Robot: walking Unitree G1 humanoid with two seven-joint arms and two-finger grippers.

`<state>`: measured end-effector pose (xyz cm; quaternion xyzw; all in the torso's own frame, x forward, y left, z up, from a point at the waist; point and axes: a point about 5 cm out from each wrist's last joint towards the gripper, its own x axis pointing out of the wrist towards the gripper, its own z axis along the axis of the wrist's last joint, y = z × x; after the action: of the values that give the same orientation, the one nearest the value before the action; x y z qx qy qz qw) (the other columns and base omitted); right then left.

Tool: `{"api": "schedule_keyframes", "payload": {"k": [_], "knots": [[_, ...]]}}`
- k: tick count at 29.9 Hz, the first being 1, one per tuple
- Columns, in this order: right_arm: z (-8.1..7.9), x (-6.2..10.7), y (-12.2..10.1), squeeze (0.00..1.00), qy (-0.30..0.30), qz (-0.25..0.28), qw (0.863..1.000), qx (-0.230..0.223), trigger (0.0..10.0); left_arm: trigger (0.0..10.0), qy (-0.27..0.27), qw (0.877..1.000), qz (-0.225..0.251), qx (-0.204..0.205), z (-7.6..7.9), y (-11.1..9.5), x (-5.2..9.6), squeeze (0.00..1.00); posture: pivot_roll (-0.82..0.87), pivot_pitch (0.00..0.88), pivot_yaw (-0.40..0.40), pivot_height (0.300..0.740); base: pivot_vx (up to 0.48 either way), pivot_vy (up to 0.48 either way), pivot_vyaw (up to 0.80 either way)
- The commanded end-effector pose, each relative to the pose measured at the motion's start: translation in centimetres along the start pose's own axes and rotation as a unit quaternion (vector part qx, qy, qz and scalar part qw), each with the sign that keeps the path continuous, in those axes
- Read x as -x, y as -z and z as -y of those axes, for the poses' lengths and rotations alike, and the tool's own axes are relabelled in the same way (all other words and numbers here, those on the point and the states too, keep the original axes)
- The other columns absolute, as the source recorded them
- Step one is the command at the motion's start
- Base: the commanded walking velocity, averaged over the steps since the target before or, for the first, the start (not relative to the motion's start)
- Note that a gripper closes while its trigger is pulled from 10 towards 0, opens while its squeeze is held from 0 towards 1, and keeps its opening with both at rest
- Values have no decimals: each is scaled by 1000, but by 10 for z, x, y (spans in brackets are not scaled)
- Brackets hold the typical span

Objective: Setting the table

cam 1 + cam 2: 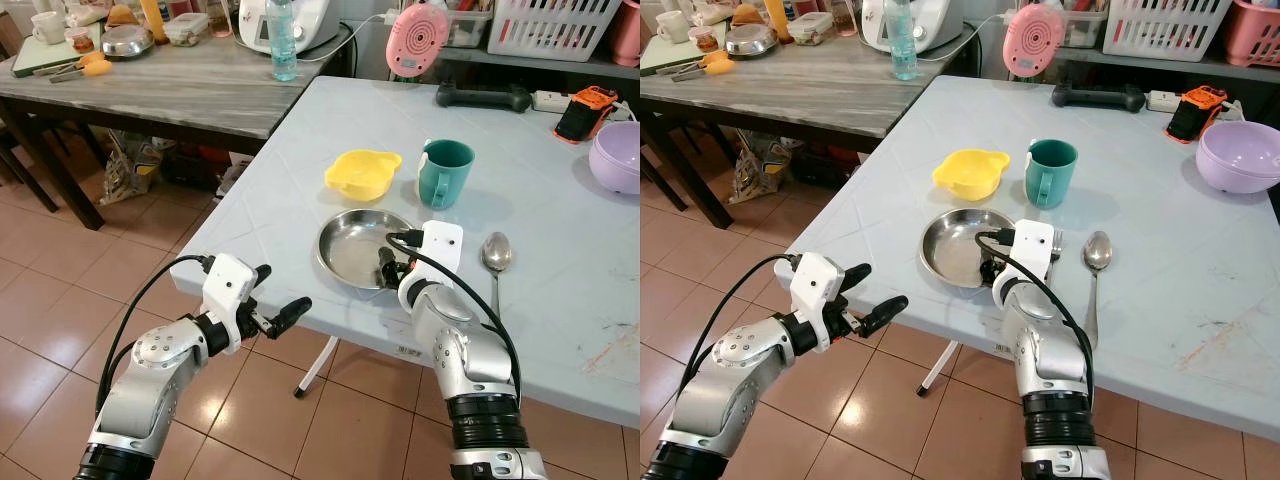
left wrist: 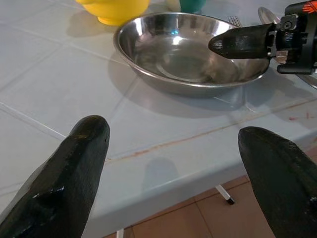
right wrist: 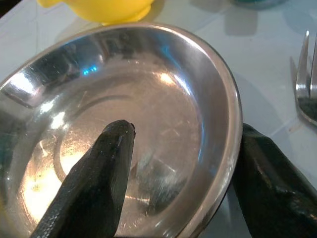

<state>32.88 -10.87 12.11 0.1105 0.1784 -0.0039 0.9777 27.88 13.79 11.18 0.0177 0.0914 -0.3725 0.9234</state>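
A steel plate (image 1: 362,247) is placed on the pale tiled worktop (image 1: 560,300), near its front edge. The right hand (image 3: 183,168) is set over the near right rim of this plate: one black finger (image 3: 96,173) is seen inside the plate, above its shiny bottom, and the other finger (image 3: 272,183) is outside the rim, on the worktop side. The rim is between the two fingers, which are spread around it and are not closed on it.

A fork (image 3: 307,79) is seen just beside the plate, on the same side as the outer finger. A spoon (image 1: 495,262) is laid further to the right, with its bowl away from the robot. Behind the plate, a yellow bowl (image 1: 363,173) and a green mug (image 1: 445,172) are standing next to each other. A purple bowl (image 1: 617,157) is placed at the far right.

The left hand (image 1: 280,300) is held off the front edge of the worktop, over the tiled floor (image 1: 60,290), well apart from the plate. Its fingers (image 2: 74,163) are opened wide and nothing is held between them.
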Motion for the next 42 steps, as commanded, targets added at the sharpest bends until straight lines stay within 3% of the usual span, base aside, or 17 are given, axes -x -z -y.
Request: {"api": "schedule_keyframes", "payload": {"k": [1,10,33,42], "knots": [[-3,-1,1,0,-1,-13,1000,-12,0,10000,9,1000,-1,-4,1,-3,3,0,-12,79,61,740,0,0,0],[-1,-3,3,0,5,-20,999,-32,0,10000,37,999,-6,11,7,-3,3,0,-15,83,66,740,0,0,0],[9,-3,7,0,36,-35,997,-50,0,10000,48,999,-16,18,10,-1,4,0,-13,84,66,740,0,0,0],[12,-6,6,0,49,-27,997,-48,0,10000,36,998,22,35,4,-17,-1,0,-7,60,70,740,0,0,0]]}}
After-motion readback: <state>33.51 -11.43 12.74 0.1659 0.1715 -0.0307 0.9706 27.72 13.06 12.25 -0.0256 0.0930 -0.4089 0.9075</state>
